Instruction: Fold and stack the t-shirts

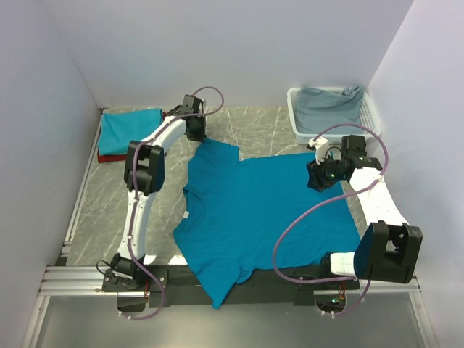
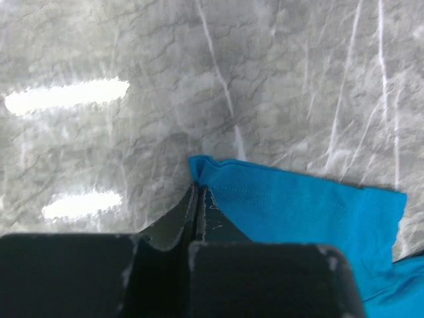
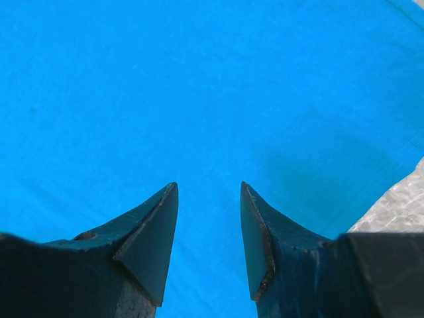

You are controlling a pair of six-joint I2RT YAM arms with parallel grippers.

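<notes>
1. The teal t-shirt (image 1: 268,217) lies spread mid-table, collar left.
2. The left gripper (image 2: 199,199) clenches, seemingly, its far sleeve (image 2: 285,199) corner.
3. The right gripper (image 3: 209,189) hovers released above the hem end.

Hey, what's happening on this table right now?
Two robot arms are folding shirts. A teal t-shirt lies spread flat on the table. The left tool is shut on the corner of its far sleeve, while the right tool hangs open over the shirt's right side. A folded teal shirt sits on a dark red one at the far left.
</notes>
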